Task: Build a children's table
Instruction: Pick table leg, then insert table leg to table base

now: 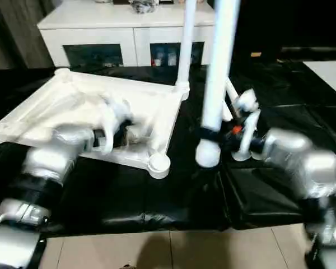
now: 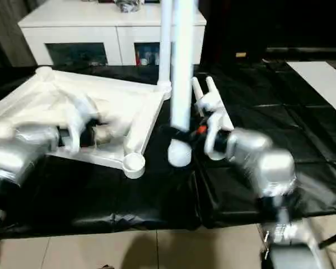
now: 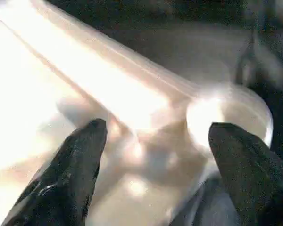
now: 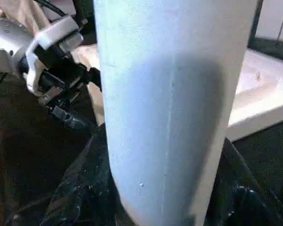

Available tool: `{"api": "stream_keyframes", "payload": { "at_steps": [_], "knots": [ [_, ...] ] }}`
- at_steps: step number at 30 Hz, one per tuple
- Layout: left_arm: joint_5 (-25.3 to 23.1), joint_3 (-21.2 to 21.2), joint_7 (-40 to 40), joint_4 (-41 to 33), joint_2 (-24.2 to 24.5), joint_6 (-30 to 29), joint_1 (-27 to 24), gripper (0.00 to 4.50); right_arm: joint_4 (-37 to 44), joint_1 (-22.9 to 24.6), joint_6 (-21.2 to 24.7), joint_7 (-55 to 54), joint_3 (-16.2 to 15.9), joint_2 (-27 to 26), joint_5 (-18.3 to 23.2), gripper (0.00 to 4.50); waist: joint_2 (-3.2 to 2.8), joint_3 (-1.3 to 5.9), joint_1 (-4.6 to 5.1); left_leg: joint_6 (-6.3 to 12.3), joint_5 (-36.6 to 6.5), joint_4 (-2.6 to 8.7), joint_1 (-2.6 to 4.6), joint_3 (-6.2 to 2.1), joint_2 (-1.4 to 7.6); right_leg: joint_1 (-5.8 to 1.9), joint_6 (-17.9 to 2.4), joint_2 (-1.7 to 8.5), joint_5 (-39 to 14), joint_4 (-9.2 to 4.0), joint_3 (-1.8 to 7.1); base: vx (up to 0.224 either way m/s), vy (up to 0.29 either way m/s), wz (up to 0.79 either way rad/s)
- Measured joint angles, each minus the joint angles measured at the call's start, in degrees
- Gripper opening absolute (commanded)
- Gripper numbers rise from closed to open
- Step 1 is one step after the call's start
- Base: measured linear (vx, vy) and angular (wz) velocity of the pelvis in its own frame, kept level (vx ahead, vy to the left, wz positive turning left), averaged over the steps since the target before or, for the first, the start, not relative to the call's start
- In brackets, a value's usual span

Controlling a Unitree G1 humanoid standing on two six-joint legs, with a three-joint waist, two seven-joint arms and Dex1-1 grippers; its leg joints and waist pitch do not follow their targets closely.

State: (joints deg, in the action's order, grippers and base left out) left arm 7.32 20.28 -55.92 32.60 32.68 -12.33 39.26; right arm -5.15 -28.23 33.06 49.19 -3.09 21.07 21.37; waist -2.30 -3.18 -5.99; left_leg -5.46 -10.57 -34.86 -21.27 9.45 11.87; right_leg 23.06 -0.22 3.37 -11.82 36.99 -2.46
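Note:
The white tabletop (image 1: 61,101) lies underside up on the black sheet. One white leg (image 1: 186,45) stands upright in its far right corner socket. My right gripper (image 1: 213,136) is shut on a second leg (image 1: 215,84), holding it upright with its rounded lower end just right of the near right corner socket (image 1: 159,163). In the right wrist view this leg (image 4: 170,94) sits between the fingers. My left gripper (image 1: 120,131) hovers over the ribbed underside near that socket, open, its black fingers (image 3: 75,160) spread wide with nothing gripped. More legs (image 2: 213,95) lie behind my right gripper.
A white cabinet (image 1: 123,28) with dark glass doors stands behind the work area. A flat white board (image 1: 330,73) lies at the far right. The black sheet (image 1: 129,196) ends at tiled floor (image 1: 185,249) close to me.

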Motion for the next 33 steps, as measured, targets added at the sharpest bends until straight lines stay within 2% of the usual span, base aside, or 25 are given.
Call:
{"api": "stream_keyframes", "payload": {
  "at_steps": [3,5,9,11,16,17,19,21,23,26,27,29,32,33],
  "knots": [
    [-3.1,2.3,-4.6,5.5,0.9,3.8,3.1,3.53,2.0,1.2,0.1,0.0,-0.1,0.8,-0.1,1.84,-0.18,0.01,-0.05,0.00,0.0,-0.01,0.00,-0.01,0.00,0.00,0.0,0.00,0.0,0.00,-0.01,0.000,0.000,0.00],
    [-5.3,3.5,-6.3,9.2,1.2,6.1,5.5,3.25,2.9,1.7,0.1,0.3,-0.2,1.6,-0.1,1.84,-0.58,0.08,-0.02,0.01,0.0,-0.01,0.07,0.01,-0.01,-0.04,0.0,0.00,0.0,0.00,0.03,0.000,0.000,0.00],
    [-11.2,7.5,-5.1,19.6,0.1,12.9,10.2,3.05,4.9,3.9,0.1,0.6,-0.1,2.6,-0.1,1.84,-1.40,0.13,0.07,0.00,0.0,-0.01,0.23,0.01,-0.02,-0.24,0.0,0.01,0.0,0.01,0.04,0.000,0.000,0.00],
    [-14.0,8.7,-4.1,24.4,-1.2,15.4,11.9,2.80,5.4,4.8,0.1,0.6,-0.2,2.7,0.0,1.84,-1.69,0.13,0.25,-0.01,0.0,-0.02,0.21,-0.02,-0.02,-0.23,0.0,0.01,0.1,0.01,0.03,0.000,0.000,0.00],
    [-17.9,10.2,-3.5,31.9,-3.7,19.1,14.3,2.60,7.9,6.0,0.6,0.5,-0.2,3.7,0.3,1.84,-2.39,0.13,0.71,-0.01,0.0,-0.09,0.18,-0.19,-0.02,-0.24,0.0,0.01,0.1,-0.01,0.02,0.000,0.000,0.00],
    [-18.4,10.2,-3.4,32.6,-3.9,19.6,14.5,2.42,8.4,6.1,0.6,0.4,-0.2,3.9,0.3,1.84,-2.49,0.11,0.79,-0.01,0.0,-0.08,0.18,-0.21,-0.02,-0.24,0.0,0.01,0.1,-0.01,0.03,0.000,0.000,0.00],
    [-18.7,10.3,-3.2,34.1,-4.5,20.1,15.1,2.27,9.2,6.4,0.7,0.0,-0.2,4.0,0.5,1.84,-2.95,0.15,0.87,0.00,0.0,-0.10,0.16,-0.28,-0.04,-0.26,0.0,0.01,0.1,-0.02,0.01,0.000,0.000,0.00],
    [-18.8,10.2,-2.8,35.2,-5.1,20.3,15.4,2.21,9.5,6.8,1.0,0.0,0.0,4.1,0.6,1.84,-3.18,0.19,0.85,0.00,0.0,-0.10,0.16,-0.30,-0.04,-0.26,0.0,0.01,0.1,-0.02,-0.01,0.000,0.000,0.00],
    [-18.8,9.8,-2.3,36.4,-5.7,20.3,15.6,1.90,9.7,7.4,1.4,-0.1,0.1,4.4,0.7,1.84,-3.44,0.20,0.86,0.00,0.0,-0.11,0.16,-0.34,-0.04,-0.28,0.0,0.00,0.1,-0.02,-0.03,0.000,0.000,0.00],
    [-18.7,8.7,-2.2,38.2,-6.7,19.5,15.9,1.80,10.5,8.3,1.9,-0.5,0.3,4.5,0.7,1.84,-3.81,0.19,0.89,0.00,0.0,-0.14,0.14,-0.35,-0.07,-0.30,-0.1,0.01,0.1,-0.04,0.00,0.000,0.000,0.00],
    [-18.7,8.3,-2.1,38.6,-7.0,18.9,16.0,1.80,10.8,8.4,1.9,-0.5,0.3,4.6,0.8,1.84,-3.85,0.19,0.89,0.00,0.0,-0.14,0.14,-0.36,-0.07,-0.30,-0.1,0.01,0.1,-0.03,-0.01,0.000,0.000,0.00],
    [-18.7,7.5,-1.8,40.0,-7.6,17.2,16.9,1.43,11.1,8.4,1.9,-0.7,0.3,4.6,0.8,1.84,-3.85,0.19,0.89,0.00,0.0,-0.13,0.14,-0.39,-0.07,-0.30,-0.1,0.01,0.1,-0.02,-0.04,0.000,0.000,0.00],
    [-18.3,6.1,-1.9,40.2,-8.2,14.8,17.2,1.35,11.2,8.4,1.9,-1.3,0.3,4.5,0.7,1.84,-3.88,0.21,0.92,0.01,0.0,-0.14,0.13,-0.40,-0.08,-0.30,-0.1,0.01,0.1,-0.05,-0.01,0.000,0.000,0.00],
    [-18.1,5.5,-2.0,40.2,-8.5,14.1,17.2,1.15,11.2,8.4,1.9,-1.5,0.3,4.4,0.8,1.84,-3.89,0.22,1.07,0.03,0.0,-0.14,0.13,-0.40,-0.08,-0.30,-0.1,0.01,0.1,-0.08,0.02,0.000,0.000,0.00]
  ]
}}
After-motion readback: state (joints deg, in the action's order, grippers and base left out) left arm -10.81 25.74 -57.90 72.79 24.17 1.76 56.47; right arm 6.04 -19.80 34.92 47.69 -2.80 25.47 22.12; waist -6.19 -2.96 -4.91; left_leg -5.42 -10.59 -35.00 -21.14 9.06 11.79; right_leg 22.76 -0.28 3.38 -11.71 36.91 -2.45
